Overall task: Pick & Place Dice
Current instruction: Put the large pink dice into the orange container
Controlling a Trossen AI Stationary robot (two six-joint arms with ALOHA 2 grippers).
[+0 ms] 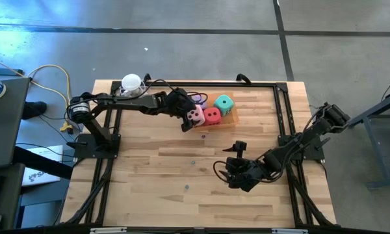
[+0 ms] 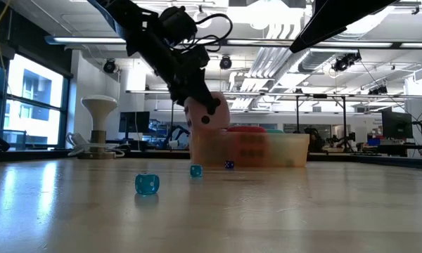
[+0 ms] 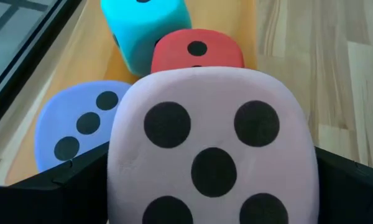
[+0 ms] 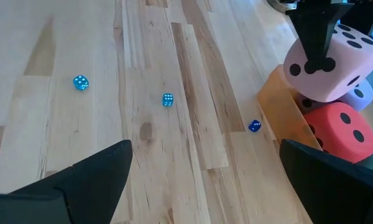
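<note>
L arm reaches in from the tabletop's (image 1: 149,169) left edge toward the back centre. Left gripper (image 1: 190,117) has its fingers spread wide around the pink die (image 1: 195,116), open, not clamped on it; low view shows the die clear of the wood, over the near-left end of the orange tray (image 4: 280,102). Wrist cam: pink die (image 3: 212,149) fills the frame, five-pip face toward the lens, dark fingers (image 3: 62,186) on either side.

Purple die (image 3: 74,127) sits in the tray just beneath/behind the pink one, mostly hidden from above. Red die (image 1: 212,116) next along in the tray, touching pink in the high view. Teal die (image 1: 224,103) at the tray's far right end, just beside red.

Three tiny blue dice lie loose on the wood in front of the tray: light blue (image 4: 81,82), light blue (image 4: 167,99), dark blue (image 4: 254,126) nearest the tray.

R arm comes in from the right edge; right gripper (image 1: 237,156) sits low at centre-right, fingers wide apart, nothing betw them, well apart from the tray.
</note>
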